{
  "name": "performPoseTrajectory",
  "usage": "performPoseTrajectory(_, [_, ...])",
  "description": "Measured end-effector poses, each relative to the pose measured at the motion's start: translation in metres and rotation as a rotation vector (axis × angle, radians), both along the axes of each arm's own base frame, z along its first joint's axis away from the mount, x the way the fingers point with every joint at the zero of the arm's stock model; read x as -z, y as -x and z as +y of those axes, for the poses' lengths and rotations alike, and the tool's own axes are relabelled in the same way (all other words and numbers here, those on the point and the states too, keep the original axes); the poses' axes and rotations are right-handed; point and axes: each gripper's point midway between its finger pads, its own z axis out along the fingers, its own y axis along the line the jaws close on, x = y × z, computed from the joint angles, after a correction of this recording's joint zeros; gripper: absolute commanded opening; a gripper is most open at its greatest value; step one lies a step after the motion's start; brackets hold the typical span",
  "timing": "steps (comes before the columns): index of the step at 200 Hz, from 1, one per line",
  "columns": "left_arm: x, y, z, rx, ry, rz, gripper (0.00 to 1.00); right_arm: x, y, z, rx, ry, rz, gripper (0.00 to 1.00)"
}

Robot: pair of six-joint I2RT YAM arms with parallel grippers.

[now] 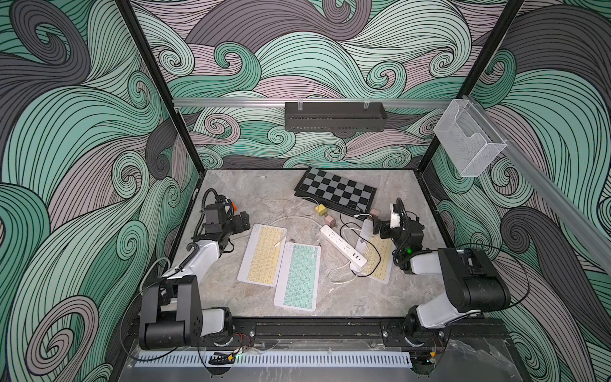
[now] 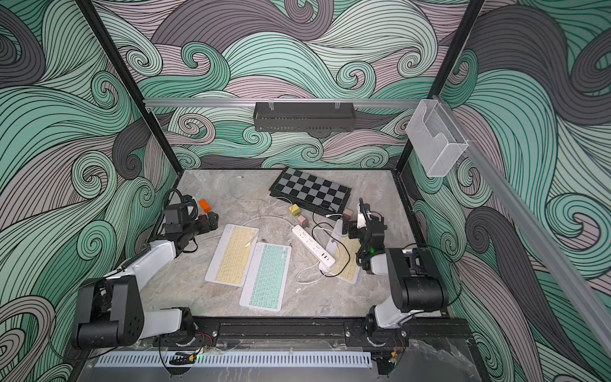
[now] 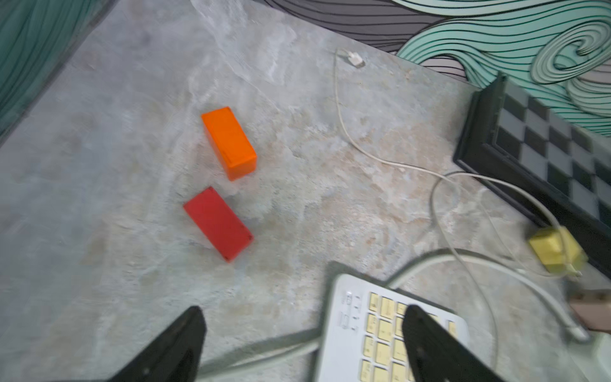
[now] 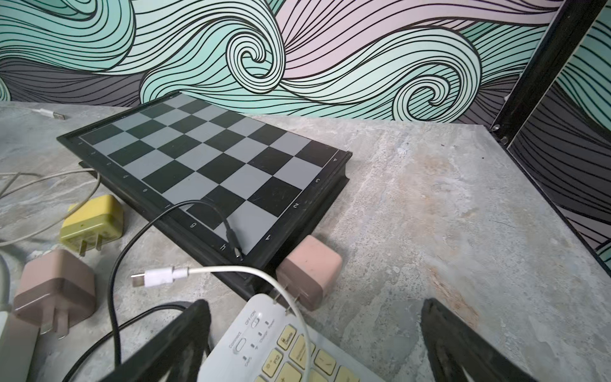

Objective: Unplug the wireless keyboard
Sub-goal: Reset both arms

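Right wrist view: my right gripper [image 4: 315,306] stands wide and empty over the yellow wireless keyboard [image 4: 251,330]. The white USB-C plug [image 4: 152,277] lies free beside the chessboard [image 4: 205,158], so unplugging seems done; my left gripper [image 3: 302,311] is wide too.

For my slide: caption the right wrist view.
Right gripper, jaws open, over yellow-keyed keyboard; white plug lies loose by the chessboard.
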Motion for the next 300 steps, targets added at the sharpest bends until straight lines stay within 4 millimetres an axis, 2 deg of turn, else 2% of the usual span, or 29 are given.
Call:
performPoseTrajectory(19, [0.000, 0.001, 0.012, -0.060, -0.071, -0.028, 0.98, 0.001, 0.000, 0.001, 0.005, 0.006, 0.002, 0.99])
performPoseTrajectory(32, [0.005, 0.010, 0.018, -0.084, -0.114, -0.060, 0.99, 0.001, 0.001, 0.003, 0.001, 0.011, 0.001, 0.99])
performPoseTrajectory(64, [0.039, 0.034, 0.021, -0.078, -0.182, -0.049, 0.99, 0.002, 0.001, 0.006, -0.001, 0.017, 0.008, 0.99])
performPoseTrajectory(84, [0.040, 0.021, 0.014, -0.025, -0.183, -0.057, 0.99, 0.005, 0.002, 0.005, 0.000, 0.019, 0.018, 0.99])
performPoseTrajectory(107, [0.022, 0.004, 0.009, 0.008, -0.196, -0.125, 0.99, 0.005, 0.002, 0.005, 0.002, 0.020, 0.020, 0.99])
performPoseTrajectory(134, [0.011, 0.006, 0.010, -0.005, -0.220, -0.204, 0.98, 0.005, 0.002, 0.005, 0.003, 0.021, 0.021, 0.99])
performPoseTrajectory(161, [0.021, 0.007, 0.017, -0.040, -0.246, -0.239, 0.99, 0.005, 0.002, 0.005, 0.001, 0.024, 0.022, 0.99])
performPoseTrajectory(180, [0.048, 0.005, 0.020, -0.047, -0.264, -0.190, 0.98, 0.005, 0.002, 0.005, 0.001, 0.024, 0.022, 0.99])
performPoseTrajectory(193, [0.056, 0.008, 0.023, -0.058, -0.269, -0.157, 0.99, 0.005, 0.002, 0.005, 0.001, 0.024, 0.022, 0.99])
performPoseTrajectory(212, [0.048, -0.002, 0.027, -0.079, -0.280, -0.171, 0.98, 0.005, 0.002, 0.005, 0.001, 0.024, 0.022, 0.99])
performPoseTrajectory(241, [0.024, -0.022, 0.030, -0.100, -0.283, -0.222, 0.99, 0.005, 0.002, 0.005, 0.001, 0.024, 0.021, 0.99])
performPoseTrajectory(300, [0.031, -0.018, 0.031, -0.103, -0.286, -0.184, 0.99, 0.005, 0.002, 0.005, 0.000, 0.027, 0.021, 0.99])
